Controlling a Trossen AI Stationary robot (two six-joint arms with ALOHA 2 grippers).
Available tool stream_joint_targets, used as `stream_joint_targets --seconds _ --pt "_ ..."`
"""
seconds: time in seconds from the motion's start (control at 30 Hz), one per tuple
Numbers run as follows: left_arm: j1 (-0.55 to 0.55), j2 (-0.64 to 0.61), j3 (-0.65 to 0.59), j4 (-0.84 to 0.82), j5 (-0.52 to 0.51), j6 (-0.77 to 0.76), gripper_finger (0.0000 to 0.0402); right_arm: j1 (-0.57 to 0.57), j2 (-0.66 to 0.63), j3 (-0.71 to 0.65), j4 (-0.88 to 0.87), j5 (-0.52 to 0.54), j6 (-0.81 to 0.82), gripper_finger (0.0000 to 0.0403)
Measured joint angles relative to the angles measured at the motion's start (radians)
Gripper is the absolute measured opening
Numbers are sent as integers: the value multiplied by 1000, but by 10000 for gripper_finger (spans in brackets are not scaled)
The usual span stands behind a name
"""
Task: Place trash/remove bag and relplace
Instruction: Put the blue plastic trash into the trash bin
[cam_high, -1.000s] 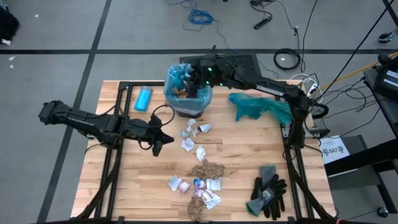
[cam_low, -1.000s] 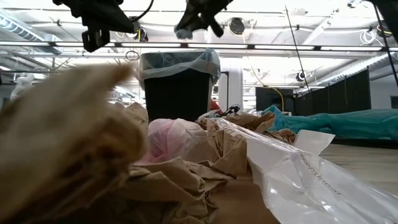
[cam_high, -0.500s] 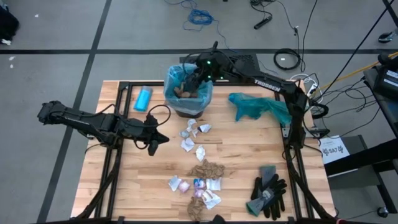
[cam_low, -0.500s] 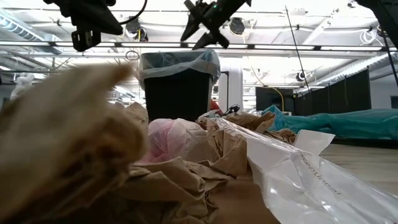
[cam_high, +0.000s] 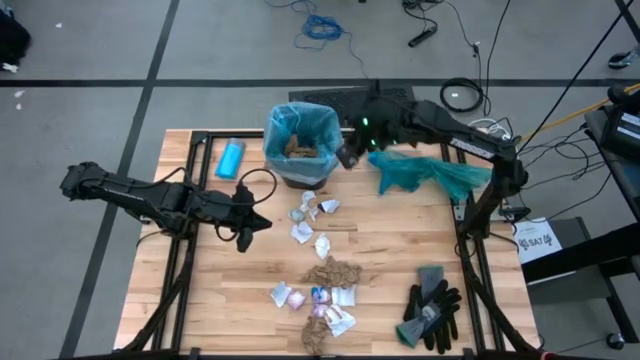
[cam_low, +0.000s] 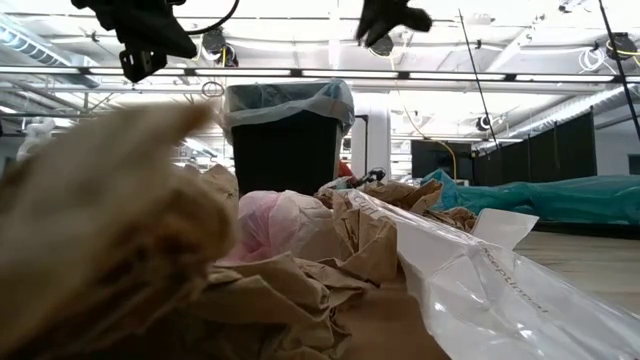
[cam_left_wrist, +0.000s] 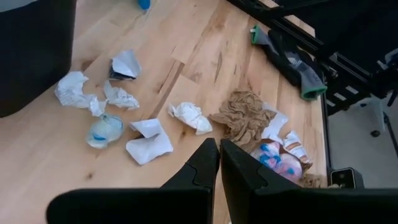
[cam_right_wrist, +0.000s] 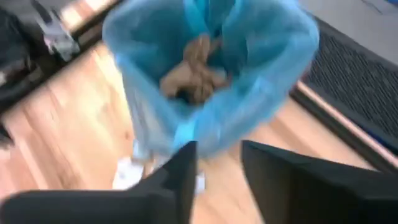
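- Desk (cam_high: 400, 250): light wooden plank top on a black frame, carrying every item below.
- Bin (cam_low: 283, 150): dark, upright, toward the far edge of the desk, lined with the bag.
- Bag (cam_high: 325, 125): thin, translucent, pale sky-blue plastic liner, crinkly, folded out over the bin's rim.
- Trash, in the bin (cam_high: 298, 150): crumpled brown paper wads lying at the bottom of the liner.
- Trash, on the desk (cam_high: 320, 275): small white and silvery wrappers, two brown paper wads and a few colourful bits, scattered in a line from just in front of the bin to the near edge.
- Right pincer (cam_high: 347, 157): raised just beside the bin's right rim, outside the liner; fingers (cam_right_wrist: 168, 180) parted by a moderate gap, holding nothing.
- Left pincer (cam_left_wrist: 219, 163): hovering over the desk left of the scattered wrappers, fingers pressed together, empty.
- Teal-green plastic bag (cam_high: 425, 172): crumpled, lying right of the bin.
- Black-and-grey gloves (cam_high: 432, 308): near the desk's near right corner.
- Small light-blue bottle (cam_high: 231, 159): lying left of the bin.
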Motion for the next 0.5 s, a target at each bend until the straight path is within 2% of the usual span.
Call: stream_joint_targets --seconds 0.1,0.17,0.3,0.5 --pt "0 1 0 1 0 -7 22 90 -19 0 -74 30 68 31" --pt "0 1 0 0 0 -5 22 159 -19 0 -111 39 121 9" --pt "3 1 0 1 -10 50 22 314 -18 0 -180 55 236 16" --pt "3 1 0 3 -19 70 22 556 -19 -71 -240 214 501 2"
